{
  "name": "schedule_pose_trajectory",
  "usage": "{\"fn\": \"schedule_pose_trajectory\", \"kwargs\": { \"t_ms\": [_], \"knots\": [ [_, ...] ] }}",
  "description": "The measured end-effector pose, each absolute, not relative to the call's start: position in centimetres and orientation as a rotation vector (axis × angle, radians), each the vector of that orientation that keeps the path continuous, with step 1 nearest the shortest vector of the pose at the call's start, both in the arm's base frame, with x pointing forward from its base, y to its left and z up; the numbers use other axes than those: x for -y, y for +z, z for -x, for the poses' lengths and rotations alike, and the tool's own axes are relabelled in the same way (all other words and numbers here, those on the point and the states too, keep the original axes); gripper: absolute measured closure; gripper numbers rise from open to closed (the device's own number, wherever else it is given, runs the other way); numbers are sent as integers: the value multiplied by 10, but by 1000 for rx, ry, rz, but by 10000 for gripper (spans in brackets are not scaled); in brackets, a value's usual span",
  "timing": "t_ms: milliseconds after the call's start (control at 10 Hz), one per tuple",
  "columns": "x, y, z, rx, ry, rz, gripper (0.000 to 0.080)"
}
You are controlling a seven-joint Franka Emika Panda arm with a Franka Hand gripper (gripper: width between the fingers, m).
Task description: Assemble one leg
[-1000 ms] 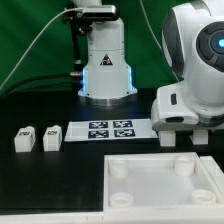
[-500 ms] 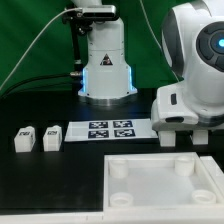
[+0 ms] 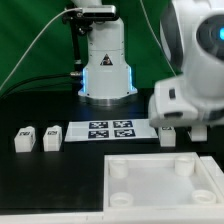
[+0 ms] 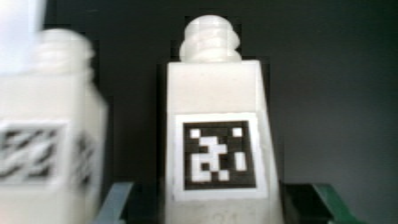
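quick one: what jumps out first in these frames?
The blurred white arm fills the exterior view's right, above the white tabletop. In the wrist view a tagged leg lies flat between the closed fingers of the end effector, with a second leg close beside it. Two more legs sit at the exterior view's left, by the marker board.

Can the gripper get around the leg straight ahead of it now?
It already has: the gripper is closed, its fingers flank the leg, and the neighbouring leg stands apart.
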State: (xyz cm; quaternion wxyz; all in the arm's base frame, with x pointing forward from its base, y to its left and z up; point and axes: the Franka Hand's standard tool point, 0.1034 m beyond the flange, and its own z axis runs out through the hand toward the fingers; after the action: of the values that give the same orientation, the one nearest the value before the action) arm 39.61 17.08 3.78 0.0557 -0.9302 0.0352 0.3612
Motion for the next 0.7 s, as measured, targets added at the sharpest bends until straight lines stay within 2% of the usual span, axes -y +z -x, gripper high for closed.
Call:
{"fn": "schedule_pose_trajectory", "kwargs": {
  "t_ms": [100,200,400,700],
  "knots": [
    [-158,69,-409,-67,1115,2793,508],
    [-149,88,-428,-61,1046,2817,508],
    [-142,139,-458,-48,718,2922,508],
    [-141,139,-463,-64,282,2998,508]
  ]
}}
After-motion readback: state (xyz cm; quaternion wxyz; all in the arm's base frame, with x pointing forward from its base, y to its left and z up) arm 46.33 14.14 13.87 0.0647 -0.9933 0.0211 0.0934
